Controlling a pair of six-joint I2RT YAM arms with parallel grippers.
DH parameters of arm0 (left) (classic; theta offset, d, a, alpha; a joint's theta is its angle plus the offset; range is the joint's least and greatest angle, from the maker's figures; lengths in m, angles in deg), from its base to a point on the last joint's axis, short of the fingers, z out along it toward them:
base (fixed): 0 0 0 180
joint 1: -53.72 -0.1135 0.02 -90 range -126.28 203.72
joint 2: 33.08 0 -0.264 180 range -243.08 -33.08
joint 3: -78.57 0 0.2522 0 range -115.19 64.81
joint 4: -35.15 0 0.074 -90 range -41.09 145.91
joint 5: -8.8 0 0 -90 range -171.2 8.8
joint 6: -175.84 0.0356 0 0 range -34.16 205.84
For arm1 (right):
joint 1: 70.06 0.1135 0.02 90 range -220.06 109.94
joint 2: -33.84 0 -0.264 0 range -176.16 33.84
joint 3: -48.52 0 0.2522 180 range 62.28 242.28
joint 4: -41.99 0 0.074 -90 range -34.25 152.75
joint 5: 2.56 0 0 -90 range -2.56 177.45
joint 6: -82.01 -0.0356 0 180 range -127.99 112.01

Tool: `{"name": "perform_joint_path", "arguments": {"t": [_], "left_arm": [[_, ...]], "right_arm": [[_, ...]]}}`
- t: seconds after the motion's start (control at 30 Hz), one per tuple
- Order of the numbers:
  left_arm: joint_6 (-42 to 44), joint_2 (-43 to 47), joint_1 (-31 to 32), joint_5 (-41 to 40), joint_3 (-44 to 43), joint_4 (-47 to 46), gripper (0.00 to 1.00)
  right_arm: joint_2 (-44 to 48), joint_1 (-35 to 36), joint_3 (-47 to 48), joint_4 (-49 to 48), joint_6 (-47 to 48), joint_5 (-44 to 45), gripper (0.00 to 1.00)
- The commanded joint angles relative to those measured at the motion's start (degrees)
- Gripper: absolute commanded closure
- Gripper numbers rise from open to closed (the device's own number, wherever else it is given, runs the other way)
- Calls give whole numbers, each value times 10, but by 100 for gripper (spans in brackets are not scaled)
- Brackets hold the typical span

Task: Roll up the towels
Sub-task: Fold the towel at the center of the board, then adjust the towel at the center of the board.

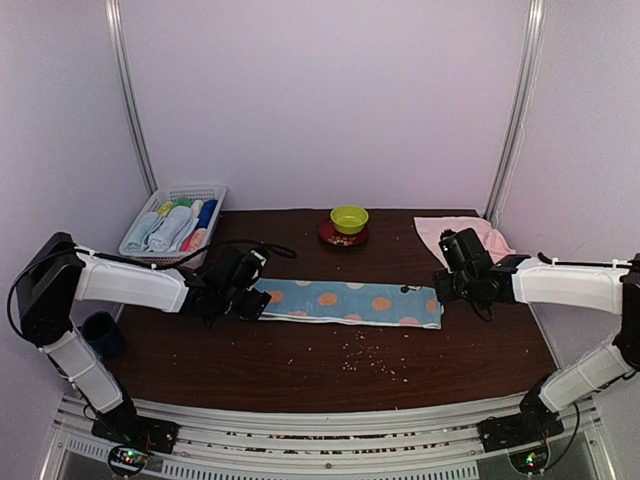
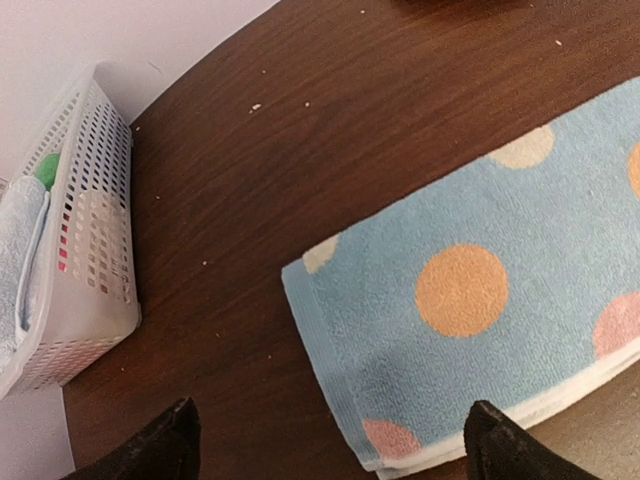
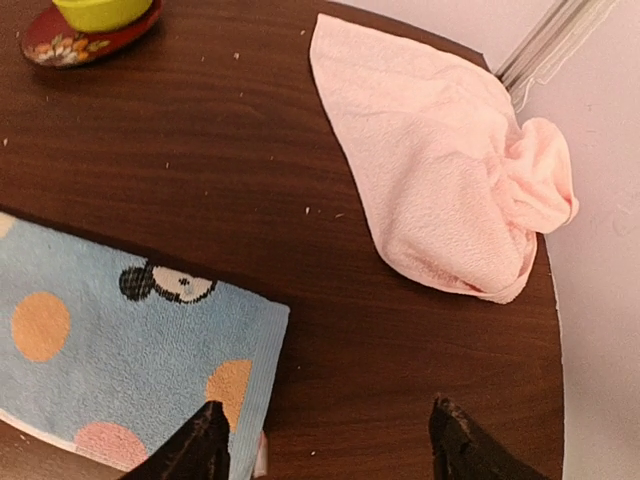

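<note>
Across the middle of the table (image 1: pixel 200 350), from 9 o'clock to 3 o'clock, lay the blue towel (image 1: pixel 345 302), folded into a long flat spotted strip and not yet rolled. The pink towel (image 1: pixel 462 238) sat crumpled out at 2 o'clock, close to the table's rim. My left gripper (image 2: pixel 332 425) hung over the strip's 9 o'clock end, jaws wide with nothing in them. My right gripper (image 3: pixel 326 425) hung just past the 3 o'clock end, jaws also well apart and empty. Further out were the green bowl (image 1: pixel 349 217) on its red saucer (image 1: pixel 343 240) at 12 o'clock, the white basket (image 2: pixel 95 240) of rolled cloths at 10 o'clock, and crumbs (image 1: pixel 365 355) towards 6 o'clock.

I judged the roll had yet to start, and several things could spoil it. If a finger caught only the top layer, the fold would open instead of turning over. The strip lay slightly askew, so a roll begun square to the arm would wander into a cone. On the smooth wood the cloth might slide rather than curl. A careless sweep of the right arm could push the pink towel off the rim.
</note>
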Motion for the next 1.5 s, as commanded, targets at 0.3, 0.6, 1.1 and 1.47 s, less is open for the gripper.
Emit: {"name": "perform_joint_path", "arguments": {"t": [0.3,0.6,1.1,1.47], "left_arm": [[11,-20,-52,48,3,-64,2],[-25,-1,-60,69,57,-76,2],[-100,101,-37,70,133,-113,2],[-79,134,-37,52,169,-140,2]], "right_arm": [[49,-15,-79,-131,-161,-140,21],[28,-65,-111,-156,-241,-185,26],[-55,-110,-129,-218,-292,-279,49],[-97,-108,-135,-231,-316,-298,59]]}}
